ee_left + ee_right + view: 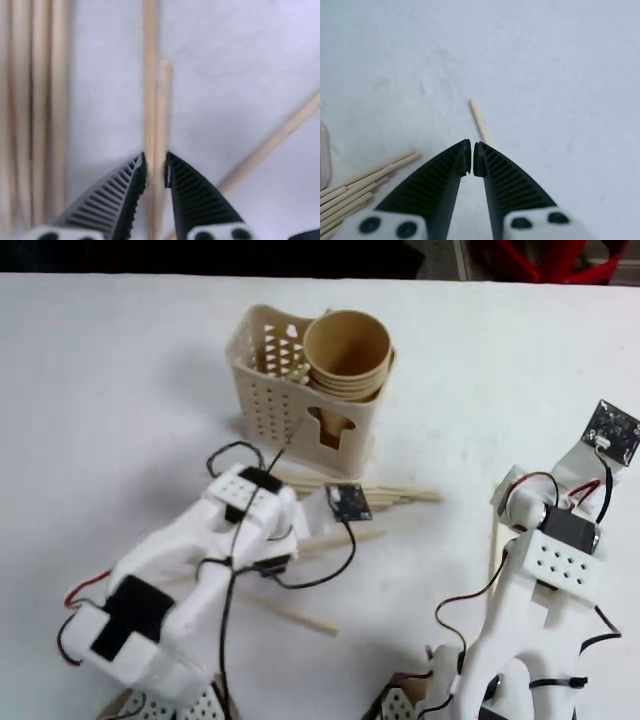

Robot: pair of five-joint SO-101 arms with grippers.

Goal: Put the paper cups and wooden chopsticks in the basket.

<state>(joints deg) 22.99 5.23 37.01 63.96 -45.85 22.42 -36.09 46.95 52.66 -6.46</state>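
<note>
1. Left gripper (pixel 155 162): ribbed jaws clamped on a pair of chopsticks (pixel 156 110) lying on the matte white table (pixel 120 360), near the bundle (pixel 35 100). The sticks are slim, smooth and round, so one may roll or scissor free on lifting.
2. Basket (pixel 262 390): rigid perforated plastic holding nested paper cups (pixel 347 345). Long stiff sticks could catch its rim or tip it.
3. Right gripper (pixel 471 152): jaws together, apparently empty, above a single chopstick (pixel 477 119).
</note>
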